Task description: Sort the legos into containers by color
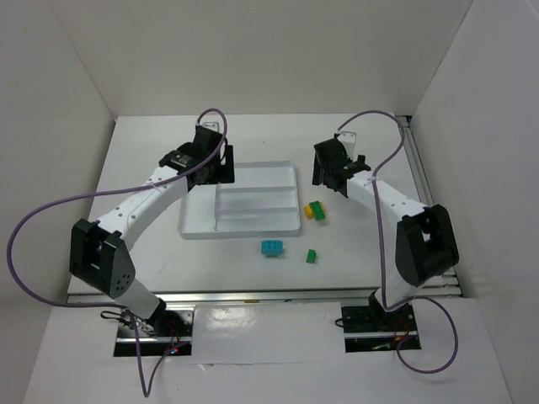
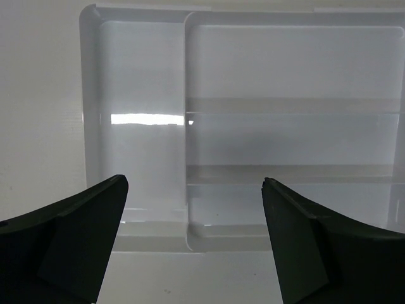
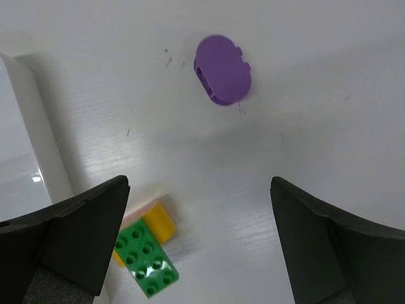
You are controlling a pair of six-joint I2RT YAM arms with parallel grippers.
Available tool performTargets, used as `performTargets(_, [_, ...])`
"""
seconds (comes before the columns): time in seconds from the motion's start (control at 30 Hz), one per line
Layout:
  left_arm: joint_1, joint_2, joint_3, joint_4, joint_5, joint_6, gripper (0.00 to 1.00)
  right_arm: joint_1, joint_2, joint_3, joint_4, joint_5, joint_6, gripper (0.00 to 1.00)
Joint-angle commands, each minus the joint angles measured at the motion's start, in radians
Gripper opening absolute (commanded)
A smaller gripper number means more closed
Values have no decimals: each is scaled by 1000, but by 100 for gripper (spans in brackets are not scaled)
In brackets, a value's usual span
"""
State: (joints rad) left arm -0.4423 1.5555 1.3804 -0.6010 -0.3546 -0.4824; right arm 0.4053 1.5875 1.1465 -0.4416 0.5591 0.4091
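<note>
The white divided tray (image 1: 195, 220) lies mid-table, and no brick shows in its compartments. A green brick stacked on a yellow one (image 1: 316, 209) sits just off its right edge. In front of the tray lie a cyan brick (image 1: 272, 248) and a small green brick (image 1: 311, 256). My left gripper (image 1: 221, 171) hovers open at the tray's far left corner, looking down on the tray (image 2: 88, 95) with nothing between its fingers. My right gripper (image 1: 333, 178) hangs open behind the stacked pair. In the right wrist view, the green brick (image 3: 144, 259) and the yellow brick (image 3: 159, 221) lie by its left finger.
A purple oval piece (image 3: 221, 69) lies on the table beyond the right gripper; it is hidden in the top view. The tray's edge (image 3: 25, 145) runs along the left of that wrist view. White walls enclose the table on three sides.
</note>
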Motion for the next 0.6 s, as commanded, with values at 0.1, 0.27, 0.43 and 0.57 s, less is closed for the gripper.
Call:
performTargets(0.1, [-1,0,28,-25,3,23,100,-94,188,224,24,-71,-194,100])
performTargets(0.27, [-1,-21,28,-69,-9,24,100,-212,315,334,17,-218,-246,100])
performTargets(0.43, [-1,-69,-3,-79,-29,13,100,-246,362,312,63,-294,-322,100])
performTargets(0.57, [-1,-91,-26,-79,-69,-7,100,-279,394,299,83,-349,-348,100])
